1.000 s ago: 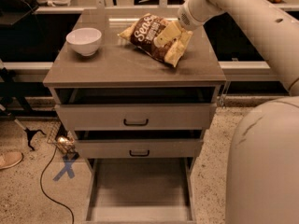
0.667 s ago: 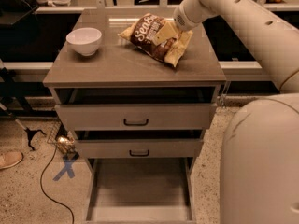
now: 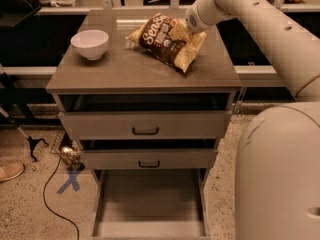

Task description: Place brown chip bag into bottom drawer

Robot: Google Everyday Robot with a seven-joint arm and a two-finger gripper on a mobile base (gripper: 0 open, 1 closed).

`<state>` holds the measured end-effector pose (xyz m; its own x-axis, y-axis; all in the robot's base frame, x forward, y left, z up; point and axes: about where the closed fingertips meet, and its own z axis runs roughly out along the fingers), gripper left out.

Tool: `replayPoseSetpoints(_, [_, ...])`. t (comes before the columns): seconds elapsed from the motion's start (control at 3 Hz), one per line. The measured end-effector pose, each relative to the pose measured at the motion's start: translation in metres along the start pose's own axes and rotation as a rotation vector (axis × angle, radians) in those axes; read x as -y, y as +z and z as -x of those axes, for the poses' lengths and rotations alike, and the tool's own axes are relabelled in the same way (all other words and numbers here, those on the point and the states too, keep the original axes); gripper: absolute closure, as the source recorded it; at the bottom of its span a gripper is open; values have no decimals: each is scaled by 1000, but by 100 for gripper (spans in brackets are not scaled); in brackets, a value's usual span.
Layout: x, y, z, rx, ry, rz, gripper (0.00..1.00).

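Up on the flat top of the grey-brown three-drawer cabinet [image 3: 125, 74], the crinkly dark-brown chip bag with pale yellow edges and white script lettering [image 3: 161, 40] lies on its side toward the right rear, tilted so its lettering runs diagonally. The cream-coloured robot arm [image 3: 260, 29] reaches in from the upper right, and its gripper [image 3: 184, 30] sits at the bag's upper right edge, touching it. How the gripper stands, spread or pressed onto the bag, cannot be told from this camera view, since the end of the arm and the bag's folds hide it. A small round white bowl [image 3: 90, 43] stands on the left side of the same top, well apart from the bag.

Below, the upper drawer with a black handle [image 3: 145, 125] is pulled slightly out, and the middle drawer with a black handle [image 3: 148, 159] likewise. The bottom drawer, a wide tray with a plain flat floor and low sides [image 3: 150, 204], is pulled far out toward the camera. The robot's rounded cream body [image 3: 280, 174] fills the lower right. On the speckled floor to the left lie a thin dark cable [image 3: 50, 196] and a blue cross mark [image 3: 70, 180].
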<state>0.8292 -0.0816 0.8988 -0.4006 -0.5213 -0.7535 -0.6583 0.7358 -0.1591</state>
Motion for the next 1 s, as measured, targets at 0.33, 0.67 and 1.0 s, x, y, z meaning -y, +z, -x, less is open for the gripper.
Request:
replayPoseSetpoints(0.33, [-15, -18, 12, 73, -20, 78, 88])
replayPoseSetpoints(0.67, [-20, -69, -8, 104, -3, 88, 100])
replayPoseSetpoints(1.0, [-20, -68, -6, 106, -4, 89, 100])
